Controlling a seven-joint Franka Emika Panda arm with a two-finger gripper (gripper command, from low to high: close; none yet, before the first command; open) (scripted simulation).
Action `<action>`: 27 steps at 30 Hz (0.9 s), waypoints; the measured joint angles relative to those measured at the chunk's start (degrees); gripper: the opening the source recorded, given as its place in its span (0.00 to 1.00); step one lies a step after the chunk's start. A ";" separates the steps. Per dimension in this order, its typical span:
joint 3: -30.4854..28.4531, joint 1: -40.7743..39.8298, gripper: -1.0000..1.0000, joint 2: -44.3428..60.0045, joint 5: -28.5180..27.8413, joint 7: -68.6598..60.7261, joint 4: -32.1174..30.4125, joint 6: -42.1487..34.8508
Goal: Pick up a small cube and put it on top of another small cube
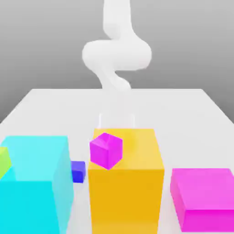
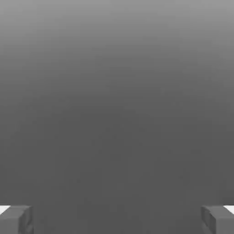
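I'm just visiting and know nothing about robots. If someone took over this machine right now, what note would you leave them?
Gripper: open, fingers wide apart, holding nothing.
Small dark blue cube: on the white table, between the huge cyan block and the big yellow block; nothing on top of it.
Done: no cube grasped or stacked.
Left: grasp the other small cube, lift it, set it on the blue one.

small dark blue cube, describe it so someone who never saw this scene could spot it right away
In the exterior view, find the big yellow block in the front middle and the huge cyan block to its left. The small dark blue cube sits on the white table in the narrow gap between them. It is far smaller than both, and darker than the small magenta cube.
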 joint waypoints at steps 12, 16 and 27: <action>-10.12 -18.72 0.50 25.48 1.88 23.03 -13.17 15.21; -14.08 -24.14 0.50 33.77 2.49 30.53 -17.48 20.17; -8.68 -39.38 0.50 56.82 16.25 31.02 -20.73 35.82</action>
